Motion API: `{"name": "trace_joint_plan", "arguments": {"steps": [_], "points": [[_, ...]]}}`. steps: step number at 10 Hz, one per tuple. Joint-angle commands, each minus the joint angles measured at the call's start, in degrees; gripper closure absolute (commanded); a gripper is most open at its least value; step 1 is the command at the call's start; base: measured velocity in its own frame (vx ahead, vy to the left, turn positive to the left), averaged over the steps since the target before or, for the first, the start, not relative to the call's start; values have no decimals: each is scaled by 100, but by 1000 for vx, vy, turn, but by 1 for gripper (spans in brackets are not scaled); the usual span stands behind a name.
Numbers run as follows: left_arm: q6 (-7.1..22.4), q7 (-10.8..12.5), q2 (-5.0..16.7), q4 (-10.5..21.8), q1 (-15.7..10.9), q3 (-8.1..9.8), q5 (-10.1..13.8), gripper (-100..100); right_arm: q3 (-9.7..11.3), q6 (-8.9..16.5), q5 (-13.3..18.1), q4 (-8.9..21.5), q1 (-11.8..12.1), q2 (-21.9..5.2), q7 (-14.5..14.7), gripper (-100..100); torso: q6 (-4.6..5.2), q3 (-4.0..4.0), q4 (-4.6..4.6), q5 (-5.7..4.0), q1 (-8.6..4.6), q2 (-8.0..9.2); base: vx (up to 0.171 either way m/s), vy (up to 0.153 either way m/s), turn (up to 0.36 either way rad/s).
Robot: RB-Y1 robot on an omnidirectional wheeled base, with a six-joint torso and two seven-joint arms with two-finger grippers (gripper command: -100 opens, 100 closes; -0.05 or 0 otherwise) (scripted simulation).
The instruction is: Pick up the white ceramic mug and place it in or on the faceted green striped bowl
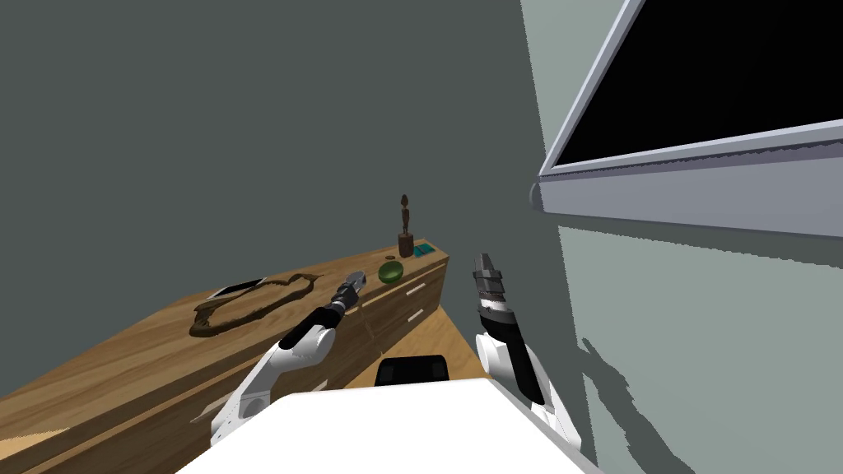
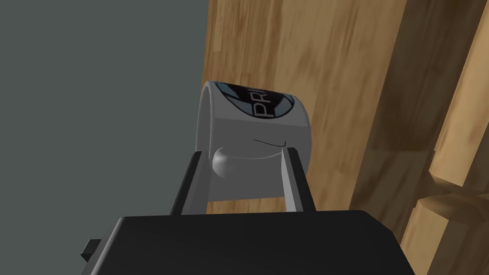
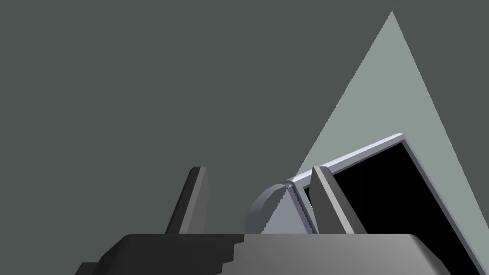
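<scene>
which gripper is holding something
The left gripper, shut on the sides of the white mug; the right gripper stands open with nothing in it.

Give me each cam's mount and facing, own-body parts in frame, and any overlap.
Head view: on the head, steeply down and forward over the wooden dresser and green bowl; both forearms, left gripper and right gripper show.
Left wrist view: on the left hand, along its gripper at the mug clamped between its fingers, dresser behind.
Right wrist view: on the right hand, raised toward the grey wall and screen; its open fingers show.
Shared: head and left wrist views both show the left gripper and dresser.
</scene>
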Motion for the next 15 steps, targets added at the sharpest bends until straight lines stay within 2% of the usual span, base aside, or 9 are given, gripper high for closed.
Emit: {"name": "trace_joint_plan", "arguments": {"steps": [1, 2, 3, 4, 5, 6, 9, 10, 15], "points": [[0, 0, 0, 0, 0, 0, 0, 0, 0, 0, 0, 0, 0, 0, 0, 0, 0, 0, 0, 0, 0, 0, 0, 0, 0], [64, -52, -100, -132, 37, -167, -96, 100, 0, 0, 0, 0, 0, 0, 0, 0, 0, 0, 0, 0, 0, 0, -21, 23, 176], [105, -81, -158, -213, 62, -266, -151, 100, -1, 0, 0, 0, 1, 0, 0, 0, -8, 6, 0, 1, 4, 13, -46, 31, 235], [62, -54, -99, -175, 64, -198, -91, 100, -1, 0, 0, 0, 0, 0, 0, 0, -10, 13, 3, 2, 11, 25, -23, 10, 43], [76, -60, -102, -182, 67, -206, -96, 0, 0, 0, 0, 0, -1, 0, 0, 0, -3, 10, 3, 2, 8, 18, -5, 2, -4], [207, -60, -58, -308, 151, -198, -125, 100, 0, 0, 0, 0, 0, 0, 0, 0, -2, 5, 1, 1, 3, 10, -87, -47, 12], [487, -69, 60, -605, 276, -128, -220, 100, 1, 0, 0, 0, -2, 1, 0, 0, -15, 41, -2, 5, -17, 88, -152, -45, 13], [659, -79, 134, -778, 350, -80, -286, 100, 1, 0, 0, 0, -2, 1, 0, 0, -15, 42, -1, 5, -16, 89, -132, -20, 12], [1141, -103, 340, -1188, 553, 63, -460, 100, 0, 0, 0, 0, -1, 0, 0, 0, -11, 26, -4, 1, 1, 57, -85, 7, 2]]}}
